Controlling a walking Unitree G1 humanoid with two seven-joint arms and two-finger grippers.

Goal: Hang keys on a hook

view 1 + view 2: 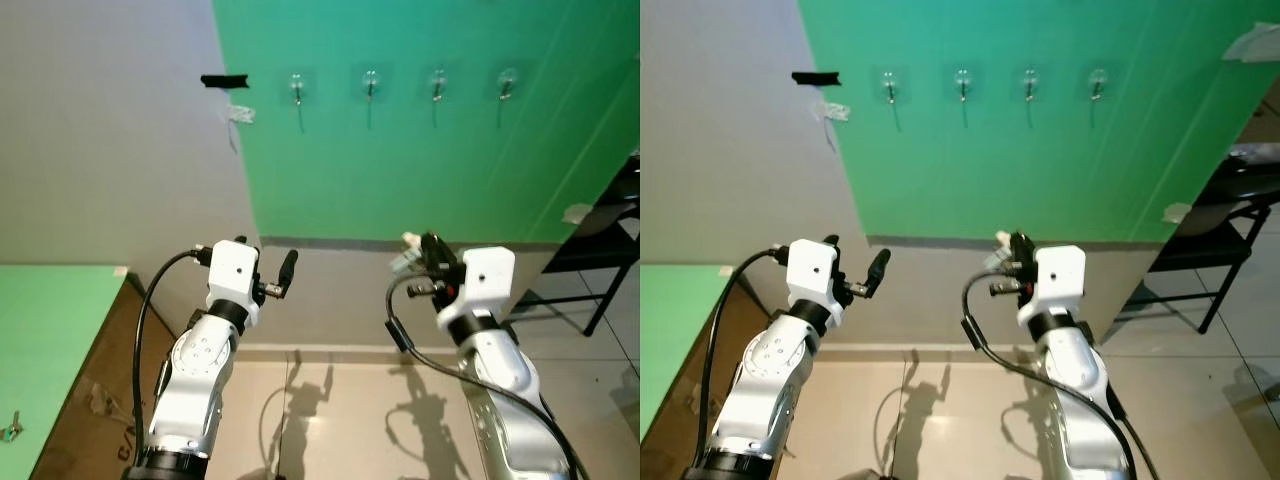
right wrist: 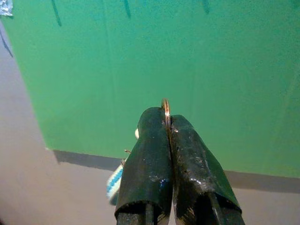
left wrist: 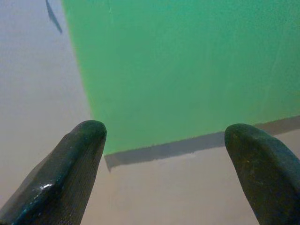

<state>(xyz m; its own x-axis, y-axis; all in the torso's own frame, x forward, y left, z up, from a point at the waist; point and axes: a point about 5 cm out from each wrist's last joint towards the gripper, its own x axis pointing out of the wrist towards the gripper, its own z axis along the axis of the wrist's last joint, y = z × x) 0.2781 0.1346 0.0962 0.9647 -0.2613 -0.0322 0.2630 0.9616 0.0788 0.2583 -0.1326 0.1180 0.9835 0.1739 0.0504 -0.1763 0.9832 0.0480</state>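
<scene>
From the head views: right gripper [image 1: 428,248] raised before the green wall [image 1: 400,170], well short of four bare hooks [image 1: 370,85]; nothing hung yet, no containers seen. At the left wrist: left gripper [image 3: 164,154] spread wide, empty. At the right wrist: fingers [image 2: 150,154] clamped on the keys [image 2: 165,105].

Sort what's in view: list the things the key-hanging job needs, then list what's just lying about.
Job in hand:
- keys, key ring pinched in the right gripper, jaws shut
- four hooks on the green panel
- left gripper, jaws open, holding nothing

Lying about:
- black tape strip on the wall
- black chair at the right
- green table at the left
</scene>
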